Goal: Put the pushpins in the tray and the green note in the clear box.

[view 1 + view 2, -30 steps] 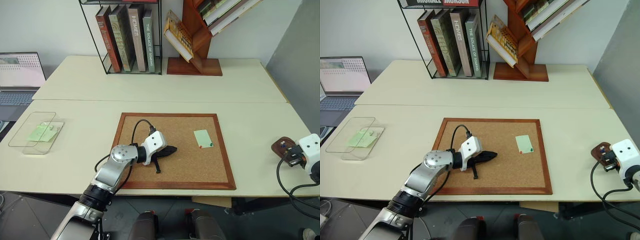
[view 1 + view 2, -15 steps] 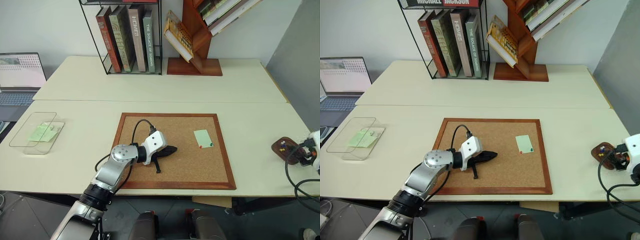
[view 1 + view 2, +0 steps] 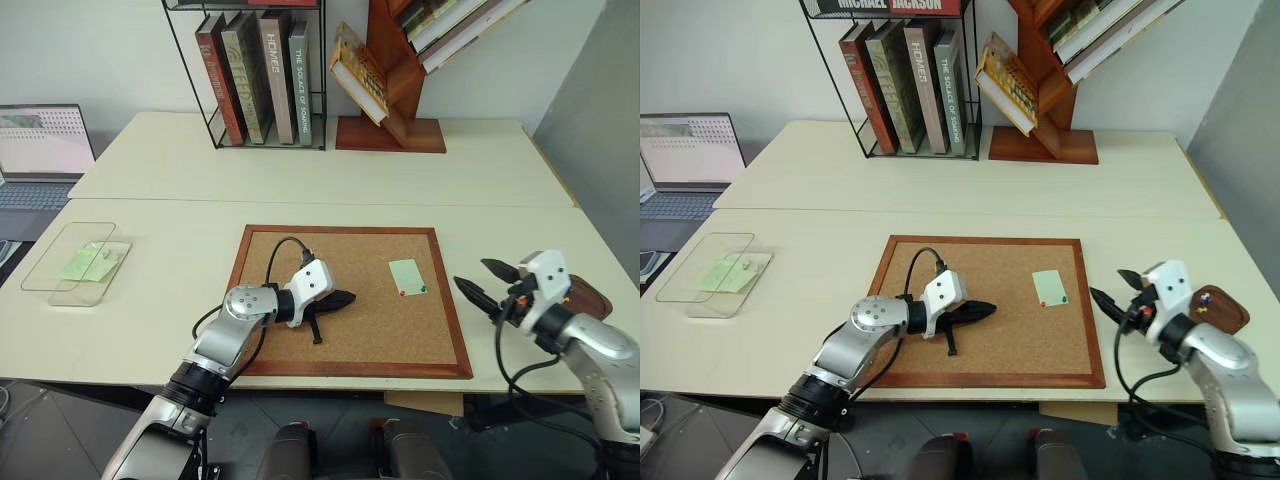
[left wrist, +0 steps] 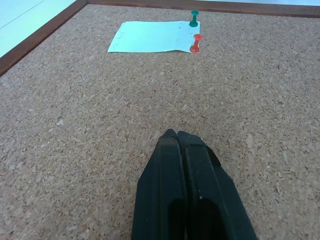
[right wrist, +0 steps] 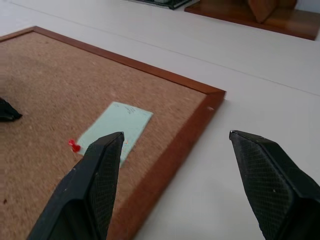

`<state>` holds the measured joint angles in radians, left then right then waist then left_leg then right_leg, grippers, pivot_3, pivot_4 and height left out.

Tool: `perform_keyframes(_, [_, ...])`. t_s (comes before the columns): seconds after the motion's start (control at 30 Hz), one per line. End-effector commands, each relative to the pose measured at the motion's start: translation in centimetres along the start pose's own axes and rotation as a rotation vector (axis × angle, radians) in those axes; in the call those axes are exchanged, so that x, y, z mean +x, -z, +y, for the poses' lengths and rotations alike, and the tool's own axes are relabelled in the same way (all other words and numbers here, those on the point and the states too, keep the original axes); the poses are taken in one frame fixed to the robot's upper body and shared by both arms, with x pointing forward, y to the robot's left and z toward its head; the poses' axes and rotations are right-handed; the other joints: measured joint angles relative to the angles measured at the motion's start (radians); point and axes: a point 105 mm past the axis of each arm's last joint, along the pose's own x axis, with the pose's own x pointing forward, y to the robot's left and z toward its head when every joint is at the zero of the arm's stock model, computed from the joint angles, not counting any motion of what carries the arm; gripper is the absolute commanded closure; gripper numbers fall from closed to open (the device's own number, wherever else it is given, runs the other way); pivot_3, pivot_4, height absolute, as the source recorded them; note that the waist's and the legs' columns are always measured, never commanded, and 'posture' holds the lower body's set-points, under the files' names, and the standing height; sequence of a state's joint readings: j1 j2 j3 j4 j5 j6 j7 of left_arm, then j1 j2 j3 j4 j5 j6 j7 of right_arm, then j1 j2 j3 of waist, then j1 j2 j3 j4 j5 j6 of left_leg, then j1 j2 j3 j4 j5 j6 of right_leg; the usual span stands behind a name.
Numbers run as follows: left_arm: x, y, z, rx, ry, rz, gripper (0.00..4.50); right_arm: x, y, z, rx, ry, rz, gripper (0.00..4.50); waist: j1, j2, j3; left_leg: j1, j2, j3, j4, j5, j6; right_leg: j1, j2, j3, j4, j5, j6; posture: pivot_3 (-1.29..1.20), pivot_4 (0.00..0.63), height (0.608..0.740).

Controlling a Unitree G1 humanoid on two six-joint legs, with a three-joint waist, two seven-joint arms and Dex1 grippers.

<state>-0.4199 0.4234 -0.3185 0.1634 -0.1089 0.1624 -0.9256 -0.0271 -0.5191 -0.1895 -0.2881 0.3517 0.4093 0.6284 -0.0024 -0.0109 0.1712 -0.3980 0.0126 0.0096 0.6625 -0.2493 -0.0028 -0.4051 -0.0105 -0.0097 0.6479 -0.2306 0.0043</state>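
On the far left of the cream table (image 3: 150, 290) sits the clear box (image 3: 75, 263), already holding a pale green slip. The left gripper (image 3: 345, 298) rests on the corkboard (image 3: 345, 355) with its 2 black fingers (image 4: 170, 165) pressed together, holding nothing. Further right, the green note (image 3: 405, 274) lies flat on the cork near the board's right frame, fixed at its near edge by 2 pushpins: a red pushpin (image 4: 195, 44) and a green pushpin (image 4: 193, 18). Just past the frame hovers the right gripper (image 3: 488, 277), its jaws spread wide and empty, pointing toward the note. Behind it, at the table's right edge, the tray (image 3: 1217, 309) already holds a few coloured pins.

The pins look light, hard and slick, best pinched at the plastic head and pulled straight out of the cork. The note is thin, limp paper, likely to slide or crease; a free edge away from the pins is probably the place to take it once both are out.

Beyond, a wire rack of books (image 3: 258, 75) and a slanted wooden shelf (image 3: 395, 70) stand on a second table, with a laptop (image 3: 40, 155) at far left.
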Motion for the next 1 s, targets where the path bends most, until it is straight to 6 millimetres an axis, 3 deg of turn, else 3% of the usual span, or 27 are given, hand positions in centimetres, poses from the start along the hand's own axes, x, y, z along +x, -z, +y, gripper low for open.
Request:
perform_keyframes(0.03, [-0.1,1.9,-0.2,-0.021,-0.003,0.08,4.5,1.2,0.1,1.0,-0.038,-0.026,-0.023,0.92,0.0,0.0,0.0,0.0,0.0,0.0,0.0,0.0,0.0,0.0,0.0,0.0,0.0,0.0,0.0,0.0,0.15,0.74])
perform_keyframes(0.4, [-0.2,2.0,-0.3,-0.025,-0.01,0.081,4.5,3.0,2.0,3.2,-0.027,-0.102,0.004,0.92,0.0,0.0,0.0,0.0,0.0,-0.001,0.0,0.0,0.0,0.0,0.0,0.001,0.0,0.0,0.0,0.0,0.15,0.74])
perform_keyframes(0.67, [-0.2,2.0,-0.3,-0.021,-0.006,0.081,4.5,3.7,2.5,2.3,-0.05,-0.07,0.014,2.29,0.0,0.0,0.0,0.0,0.0,-0.001,0.0,0.0,0.0,0.0,0.0,0.001,0.001,0.0,0.0,0.0,0.15,0.74])
perform_keyframes(1.0, [-0.1,1.9,-0.5,-0.016,0.002,0.081,4.5,3.4,2.6,3.0,-0.047,-0.11,0.009,4.22,0.0,0.0,0.0,0.0,0.0,-0.001,0.0,0.0,0.0,0.0,0.0,0.001,0.0,0.0,0.0,0.0,0.15,0.74])
